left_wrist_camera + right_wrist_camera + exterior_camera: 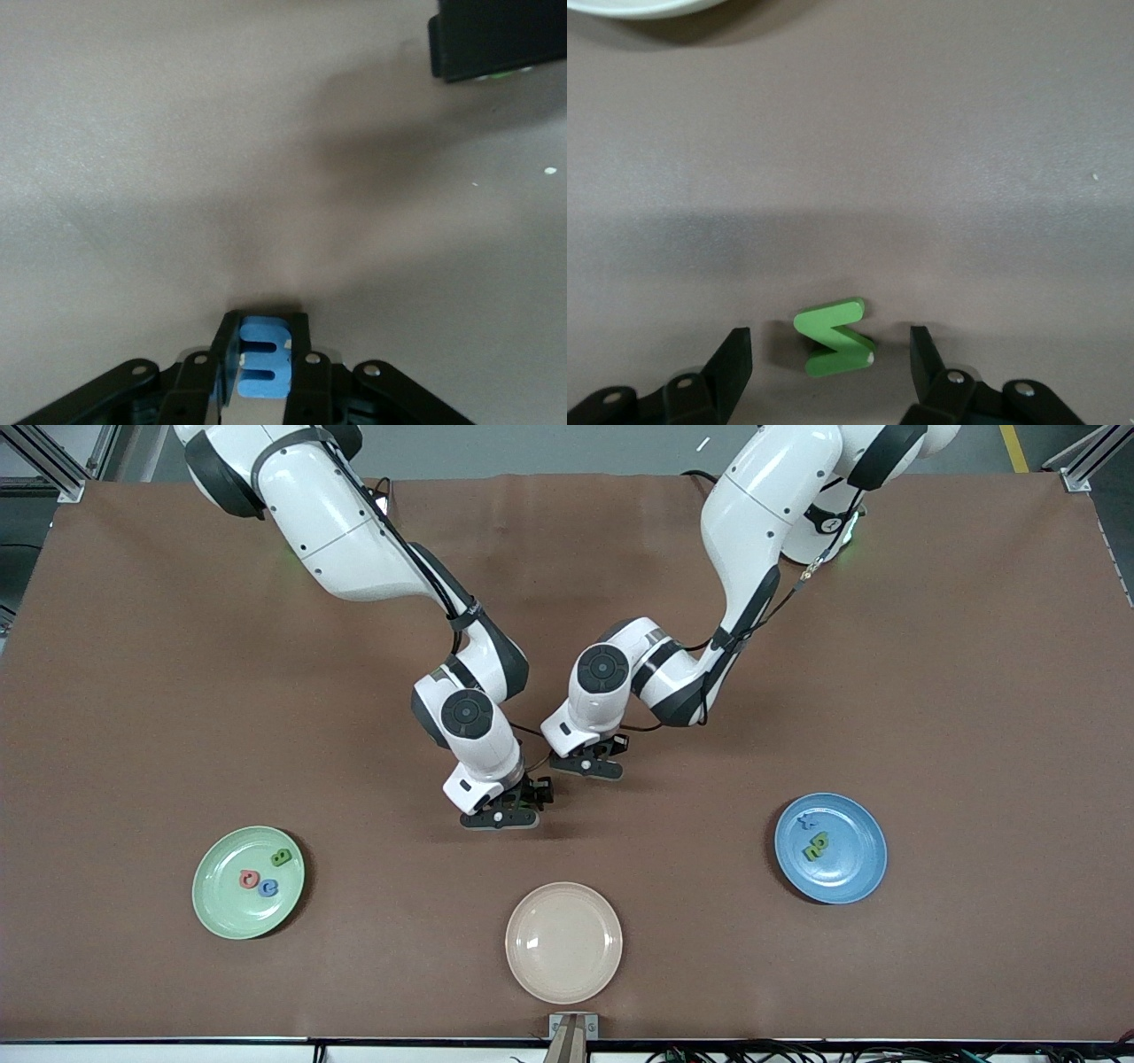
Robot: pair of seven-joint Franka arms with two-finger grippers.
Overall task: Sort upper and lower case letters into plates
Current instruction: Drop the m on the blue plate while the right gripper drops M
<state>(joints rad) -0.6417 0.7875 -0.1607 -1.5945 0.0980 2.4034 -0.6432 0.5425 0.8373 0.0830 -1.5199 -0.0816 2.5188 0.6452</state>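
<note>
My left gripper is shut on a small blue letter shaped like an E, low over the middle of the table. Beside it, my right gripper stands open astride a green zigzag letter that lies flat on the brown mat; in the front view that gripper hides the letter. The mint green plate at the right arm's end holds a red, a blue and a green letter. The blue plate at the left arm's end holds two green letters and a blue one.
A cream-beige plate lies bare, nearer to the front camera than both grippers; its rim shows in the right wrist view. The two grippers stand close together. The right gripper's black body shows in the left wrist view.
</note>
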